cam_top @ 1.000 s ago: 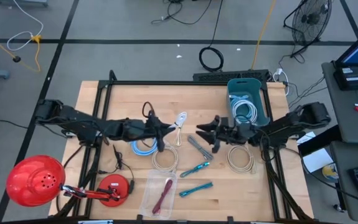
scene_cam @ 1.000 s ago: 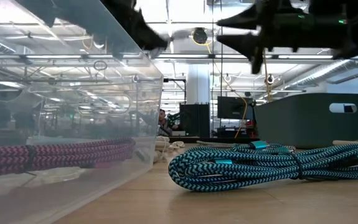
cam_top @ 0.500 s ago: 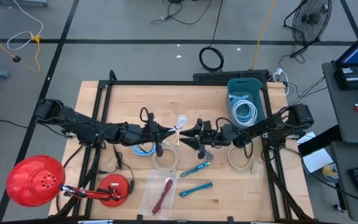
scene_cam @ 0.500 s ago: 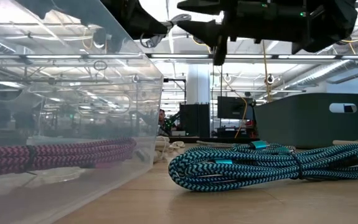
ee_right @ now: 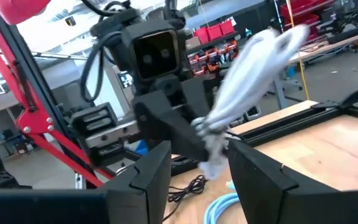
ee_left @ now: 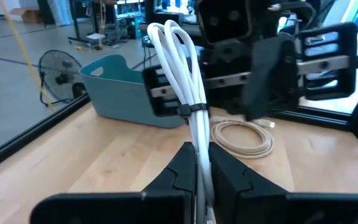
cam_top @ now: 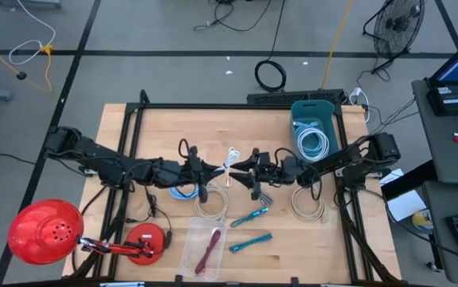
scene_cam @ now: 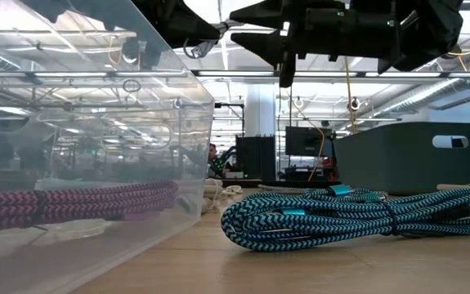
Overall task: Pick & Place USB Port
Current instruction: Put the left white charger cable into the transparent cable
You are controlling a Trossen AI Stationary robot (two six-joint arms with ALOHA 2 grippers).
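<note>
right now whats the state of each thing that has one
white cable: bundled, held up off the table
left gripper: jaws shut on the white cable
right gripper: jaws open around the cable's end
teal bin: holds a coiled cable
clear box: open, red cable inside

table centre crowded | coiled cables below pincers | bin right-rear

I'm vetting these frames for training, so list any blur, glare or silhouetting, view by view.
Right wrist view: the white cable bundle is motion-blurred. Left wrist view: the same bundle is crisp. Low view: ceiling lights silhouette both grippers; the clear plastic box carries reflections. High view: evenly lit, sharp.
</note>
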